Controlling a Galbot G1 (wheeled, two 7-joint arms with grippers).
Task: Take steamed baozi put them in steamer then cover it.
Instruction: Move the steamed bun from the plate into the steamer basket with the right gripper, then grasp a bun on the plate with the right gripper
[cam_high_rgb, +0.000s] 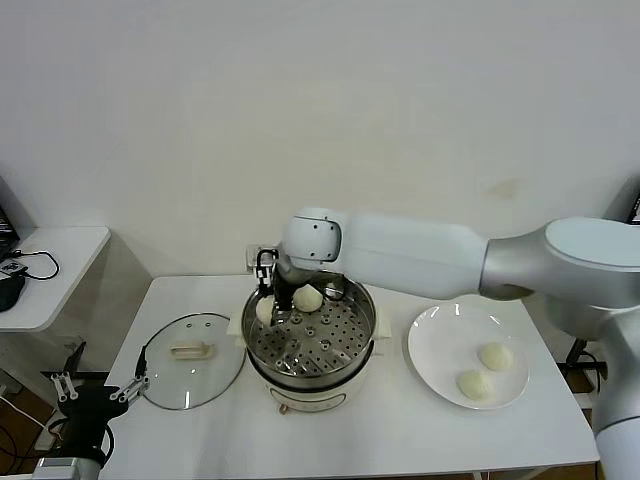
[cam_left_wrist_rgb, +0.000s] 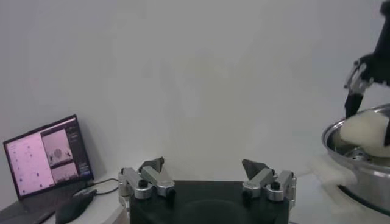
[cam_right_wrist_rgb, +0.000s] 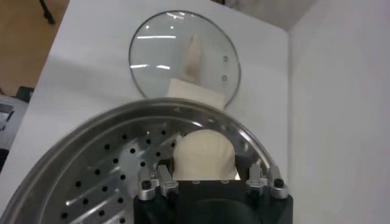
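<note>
Over the steamer (cam_high_rgb: 311, 340), right end effector (cam_high_rgb: 272, 305) pinches a baozi (cam_high_rgb: 266, 311) at the far-left wall; another (cam_high_rgb: 308, 297) lies inside. Two wait on the plate (cam_high_rgb: 432, 362). Cover (cam_high_rgb: 190, 358) on table (cam_high_rgb: 400, 440). Left end effector (cam_high_rgb: 95, 392) spread, parked low-left. Roughly half done.

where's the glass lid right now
In the head view the glass lid lies flat on the table, on the robot's left of the steamer, just to the right of the parked left gripper.
</note>
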